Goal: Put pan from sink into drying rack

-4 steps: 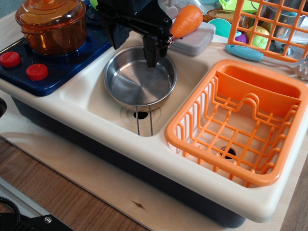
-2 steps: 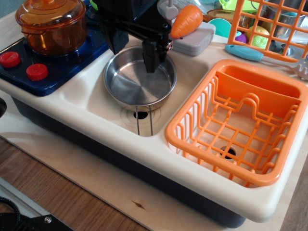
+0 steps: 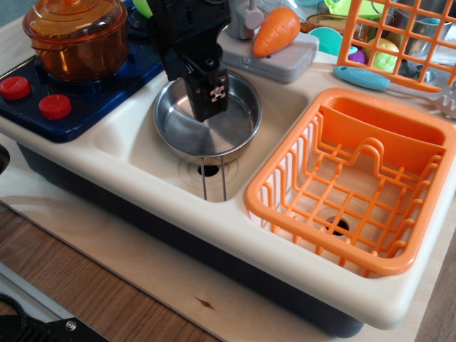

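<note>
The sink (image 3: pixel 142 153) holds the pan (image 3: pixel 189 132), which sits over the drain (image 3: pixel 208 170) with its wire handle (image 3: pixel 213 178) pointing toward the near rim. Beside it, the rack (image 3: pixel 285 206) sits in the right basin, nothing in it. On the stove (image 3: pixel 92 96) stands an orange pot (image 3: pixel 75 35) with its lid on. The gripper (image 3: pixel 206 100) hangs inside the pan, its black body covering the far rim; its fingers are spread. A carrot (image 3: pixel 276 30) lies on a grey box (image 3: pixel 285 60) behind the sink.
</note>
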`<move>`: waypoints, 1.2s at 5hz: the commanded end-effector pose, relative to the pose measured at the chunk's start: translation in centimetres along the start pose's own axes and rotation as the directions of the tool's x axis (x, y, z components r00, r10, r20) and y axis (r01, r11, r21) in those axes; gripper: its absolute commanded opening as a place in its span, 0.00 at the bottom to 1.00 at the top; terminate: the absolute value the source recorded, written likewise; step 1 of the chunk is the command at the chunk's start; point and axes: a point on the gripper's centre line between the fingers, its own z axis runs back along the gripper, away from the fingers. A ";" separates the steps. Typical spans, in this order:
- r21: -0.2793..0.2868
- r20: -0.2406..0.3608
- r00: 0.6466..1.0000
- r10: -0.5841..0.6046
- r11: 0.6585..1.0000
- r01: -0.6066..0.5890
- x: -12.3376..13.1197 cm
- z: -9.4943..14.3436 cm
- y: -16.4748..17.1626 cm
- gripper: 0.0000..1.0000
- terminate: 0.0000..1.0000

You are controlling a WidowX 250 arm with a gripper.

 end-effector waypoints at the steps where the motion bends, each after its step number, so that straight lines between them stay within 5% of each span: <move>1: 0.103 0.079 0.966 -0.247 0.966 0.239 -1.3 -0.1 0.0 1.00 0.00; 4: 0.252 0.122 0.862 -0.493 0.855 0.453 -2.4 -2.9 -0.3 1.00 0.00; 6: 0.281 0.179 0.830 -0.528 0.836 0.471 -1.8 -5.0 -0.7 1.00 0.00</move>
